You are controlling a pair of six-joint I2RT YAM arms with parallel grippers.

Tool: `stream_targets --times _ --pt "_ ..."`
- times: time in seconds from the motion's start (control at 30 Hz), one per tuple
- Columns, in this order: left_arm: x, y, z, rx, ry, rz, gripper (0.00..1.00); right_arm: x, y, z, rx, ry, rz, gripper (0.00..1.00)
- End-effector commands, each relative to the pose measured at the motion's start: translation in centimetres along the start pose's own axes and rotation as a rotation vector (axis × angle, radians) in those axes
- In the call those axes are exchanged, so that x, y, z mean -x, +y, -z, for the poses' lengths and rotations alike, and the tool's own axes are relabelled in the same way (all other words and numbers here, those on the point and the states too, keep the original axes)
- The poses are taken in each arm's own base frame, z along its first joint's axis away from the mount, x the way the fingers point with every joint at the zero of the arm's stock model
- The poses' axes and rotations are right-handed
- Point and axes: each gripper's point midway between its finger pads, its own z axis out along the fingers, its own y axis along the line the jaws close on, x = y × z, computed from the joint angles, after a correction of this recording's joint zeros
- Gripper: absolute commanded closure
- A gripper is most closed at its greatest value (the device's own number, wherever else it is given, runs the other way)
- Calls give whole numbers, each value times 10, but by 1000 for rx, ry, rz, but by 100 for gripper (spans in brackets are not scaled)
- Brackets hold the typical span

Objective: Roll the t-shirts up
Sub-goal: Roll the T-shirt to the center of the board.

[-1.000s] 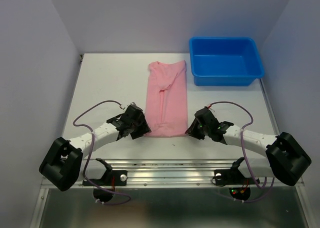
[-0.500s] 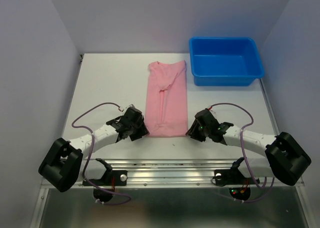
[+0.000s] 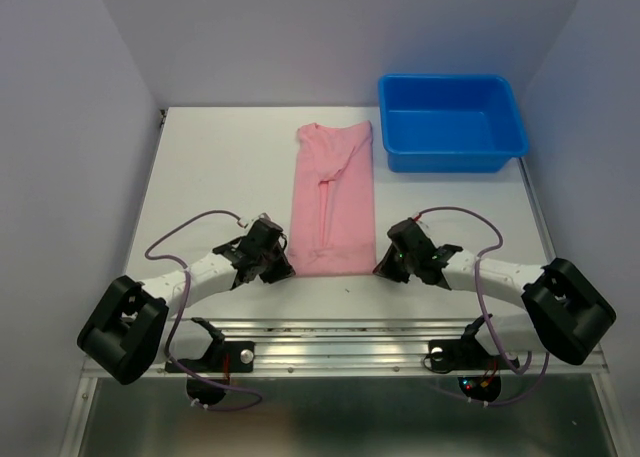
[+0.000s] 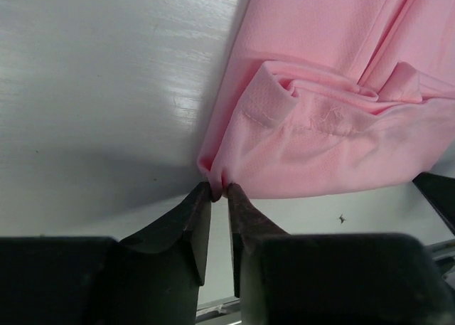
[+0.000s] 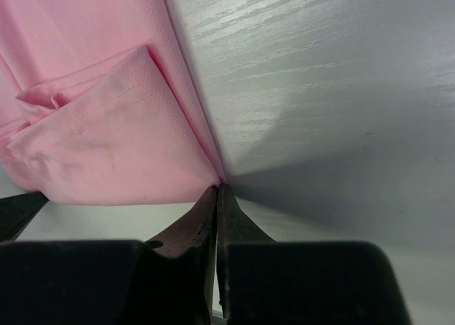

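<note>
The t-shirt [image 3: 333,192] is a plain pink strip, folded lengthwise, lying flat in the middle of the white table. My left gripper [image 3: 285,269] sits at its near left corner. In the left wrist view, the left gripper [image 4: 220,190] is shut on a small pinch of the t-shirt [image 4: 320,112] hem. My right gripper [image 3: 380,267] is at the near right corner. Seen from the right wrist, the right gripper [image 5: 217,188] has its tips pressed together, and the corner of the t-shirt [image 5: 92,126] runs into the seam between them.
A rigid blue tub [image 3: 450,160] stands at the back right of the table, close to the shirt's far end. Lilac walls close in the left, right and back sides. A metal rail [image 3: 340,342] with both arm bases runs along the near edge.
Both grippers have gone from open to shut on the shirt's near corners. Both arms sank slightly and shifted a little toward the near edge. The shirt lies as before.
</note>
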Motion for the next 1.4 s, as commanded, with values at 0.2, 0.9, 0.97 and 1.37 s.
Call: stream_targets --times 0.2,0.9,0.97,1.37 --pt "9 -9 4 -6 -27 -5 100 14 10 10 40 -57 -16 99" --pt "28 -31 12 69 30 40 100 33 27 24 56 -118 -21 99" --pt "30 -33 12 72 42 50 100 37 30 26 57 -130 -29 99" --pt "41 -30 8 112 93 64 100 36 32 21 -18 -89 -39 99"
